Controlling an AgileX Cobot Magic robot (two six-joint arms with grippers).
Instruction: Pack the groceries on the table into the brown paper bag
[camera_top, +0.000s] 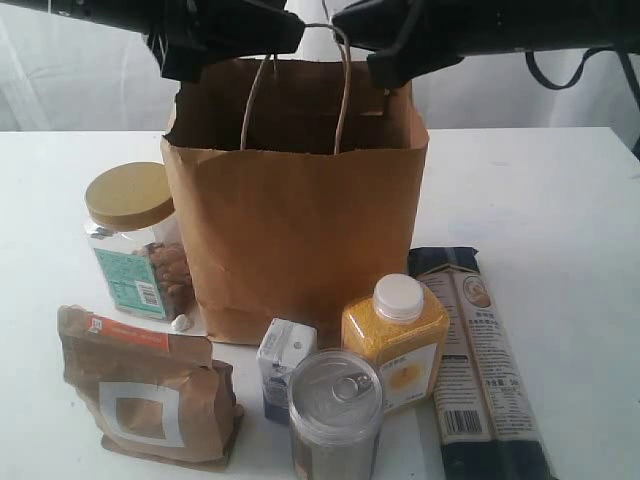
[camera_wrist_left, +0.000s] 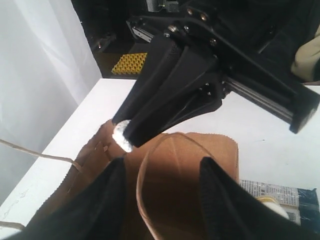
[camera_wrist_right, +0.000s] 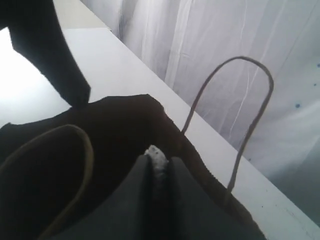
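On the left of the exterior view, the left end effector (camera_wrist_left: 162, 165) is held high over the mouth of the brown paper bag (camera_top: 300, 230). Its fingers (camera_wrist_left: 107, 200) are spread well apart with nothing gripped, and one twisted handle loop (camera_wrist_left: 140, 190) is seen in the gap between them, untouched so far as can be told. All six groceries are found on the white surface (camera_top: 560, 200), below both arms and on the camera side of the bag. The clear nut jar (camera_top: 135, 245) stands just beside the bag's left wall, and the brown kraft pouch (camera_top: 145, 395) is propped in front of it. The small white-blue carton (camera_top: 285, 362), the pull-tab can (camera_top: 335, 410) and the yellow white-capped bottle (camera_top: 395, 345) are clustered upright before the bag's front face. The long dark pasta pack (camera_top: 480, 370) is laid flat at the far right, its long axis running from the camera towards the bag's right corner. Above the bag's mouth the right end effector (camera_wrist_right: 158, 161) is closed, its fingers pressed together clear of the ragged rim with a pale scrap at the tips. The rim is judged not to be pinched and the mouth to stand open by itself. The coming pick is judged to fall to the free left arm, for which the jar and pouch lie nearest, downward and forward of the bag. The tall jar would best be taken across its width, beneath the lid.
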